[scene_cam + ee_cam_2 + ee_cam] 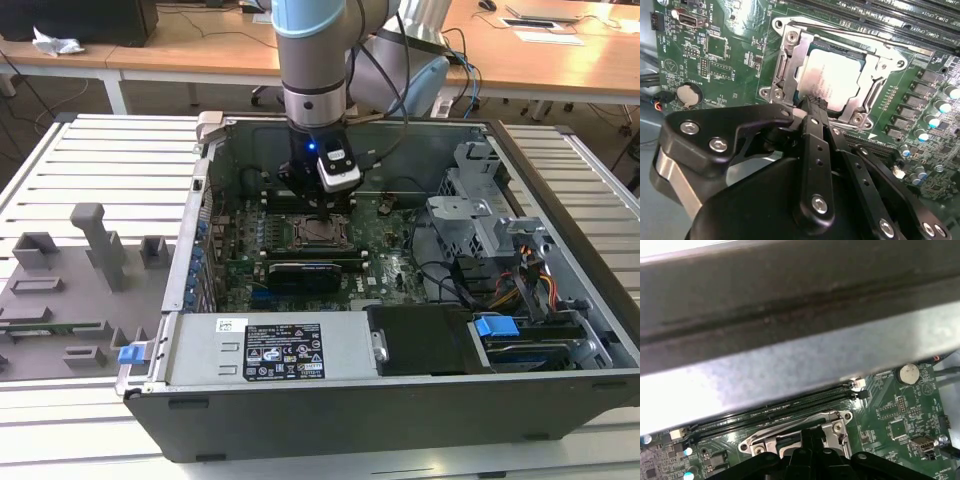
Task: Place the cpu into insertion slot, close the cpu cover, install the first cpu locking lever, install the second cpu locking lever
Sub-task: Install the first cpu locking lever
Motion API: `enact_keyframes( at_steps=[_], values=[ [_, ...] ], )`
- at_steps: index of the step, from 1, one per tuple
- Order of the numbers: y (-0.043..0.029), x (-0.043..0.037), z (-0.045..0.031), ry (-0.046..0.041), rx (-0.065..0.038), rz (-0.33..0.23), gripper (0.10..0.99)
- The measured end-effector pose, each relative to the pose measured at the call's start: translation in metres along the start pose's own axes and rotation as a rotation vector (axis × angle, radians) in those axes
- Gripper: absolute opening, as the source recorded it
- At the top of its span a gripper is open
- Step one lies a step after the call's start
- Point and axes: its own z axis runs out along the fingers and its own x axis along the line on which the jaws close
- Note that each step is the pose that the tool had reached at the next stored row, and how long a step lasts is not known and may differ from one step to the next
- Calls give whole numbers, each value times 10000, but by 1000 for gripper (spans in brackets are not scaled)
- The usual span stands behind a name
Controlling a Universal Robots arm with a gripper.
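The cpu (832, 80) lies flat in the insertion slot (318, 232) on the green board, its pale face showing through the window of the silvery cpu cover (790, 55), which is down over it. A thin metal locking lever (840, 31) runs along one edge of the socket. My gripper (812, 104) is shut, with its black fingertips together at the middle of one side of the socket frame, over the cover's edge. In the first wrist view the gripper (811, 432) hangs just above the socket rim (832, 427). In the exterior view the gripper (322, 205) is low inside the computer case.
The open case's metal wall (790, 365) stands close behind the gripper. Memory slots (900, 20) flank the socket, with a coin battery (686, 95) nearby. A long black card (315, 270), the power supply (270, 350) and a drive cage (480, 210) surround the board. Grey fixtures (90, 240) sit at the exterior view's left.
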Motion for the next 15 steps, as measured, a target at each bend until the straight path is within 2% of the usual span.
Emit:
enact_keyframes(
  at_steps=[6,9,15],
  values=[
    [3,-17,-129,0,0,-1,106],
    [-5,-31,-140,7,3,0,106],
    [-159,-105,-137,79,43,-1,106]
  ],
)
